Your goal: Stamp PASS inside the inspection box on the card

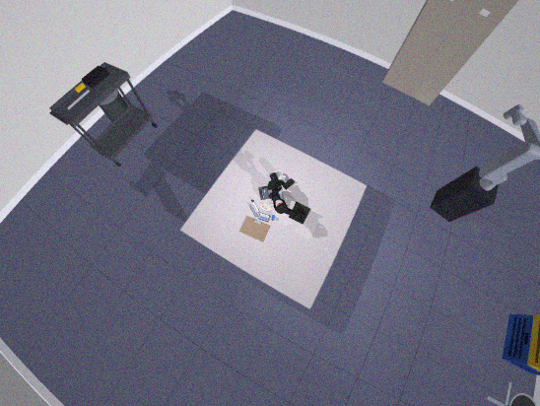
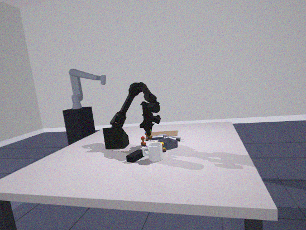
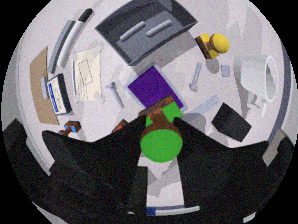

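Note:
My gripper [image 3: 160, 120] [image 2: 149, 135] is shut on the green-knobbed stamp [image 3: 161, 145], which has a brown handle and a brown and green base. It holds the stamp upright; the gap below it cannot be judged. In the wrist view the stamp's base overlaps the near edge of the purple ink pad [image 3: 151, 86]. The card [image 3: 91, 89] lies left of the pad, with a thin outlined box in its upper part; no print can be made out there. A red stamp [image 2: 142, 138] stands beside the pad, mostly hidden by the left finger in the wrist view. The stamps' wording is unreadable.
A grey tray [image 3: 137, 35] [image 2: 171, 143] lies beyond the pad, a yellow stamp [image 3: 220, 43] right of it. A white mug [image 3: 257, 75] [image 2: 155, 152] and black block [image 3: 231, 122] [image 2: 134, 156] are right. A blue stamp [image 3: 70, 128], small case [image 3: 60, 95] and brown board [image 3: 37, 85] are left.

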Tool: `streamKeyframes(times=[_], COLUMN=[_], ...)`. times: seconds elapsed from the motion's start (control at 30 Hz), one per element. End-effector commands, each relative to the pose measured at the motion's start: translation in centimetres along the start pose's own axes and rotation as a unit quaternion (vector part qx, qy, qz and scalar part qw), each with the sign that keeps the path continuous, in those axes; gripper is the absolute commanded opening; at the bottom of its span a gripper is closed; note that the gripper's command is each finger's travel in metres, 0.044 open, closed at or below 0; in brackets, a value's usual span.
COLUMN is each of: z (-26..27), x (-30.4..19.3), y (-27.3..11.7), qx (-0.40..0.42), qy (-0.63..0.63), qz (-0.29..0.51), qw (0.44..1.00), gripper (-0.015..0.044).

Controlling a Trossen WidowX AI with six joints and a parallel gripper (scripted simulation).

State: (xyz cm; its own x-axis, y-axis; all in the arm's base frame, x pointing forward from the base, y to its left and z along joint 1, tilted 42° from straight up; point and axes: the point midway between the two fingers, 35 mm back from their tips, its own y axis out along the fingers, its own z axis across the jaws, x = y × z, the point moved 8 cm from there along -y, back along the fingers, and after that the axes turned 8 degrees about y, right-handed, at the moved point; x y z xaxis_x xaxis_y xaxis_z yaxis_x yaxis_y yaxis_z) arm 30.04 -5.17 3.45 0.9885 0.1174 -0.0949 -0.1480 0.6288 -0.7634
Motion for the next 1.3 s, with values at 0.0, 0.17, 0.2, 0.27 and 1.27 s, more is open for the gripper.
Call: streamKeyframes(times=[0.0, 0.17, 0.2, 0.27, 1.27], z=[0.0, 0.0, 0.0, 0.0, 0.0], x=[0.0, 0.1, 0.1, 0.1, 0.1], y=[0.3, 0.7, 0.7, 0.9, 2.9], qx=[0.002, 0.002, 0.002, 0.002, 0.002], qy=[0.002, 0.002, 0.002, 0.002, 0.001], qz=[-0.001, -0.001, -0.001, -0.001, -0.001], qw=[1.000, 1.000, 1.000, 1.000, 1.000], gripper=[0.0000, 0.0000, 0.0000, 0.0000, 0.0000])
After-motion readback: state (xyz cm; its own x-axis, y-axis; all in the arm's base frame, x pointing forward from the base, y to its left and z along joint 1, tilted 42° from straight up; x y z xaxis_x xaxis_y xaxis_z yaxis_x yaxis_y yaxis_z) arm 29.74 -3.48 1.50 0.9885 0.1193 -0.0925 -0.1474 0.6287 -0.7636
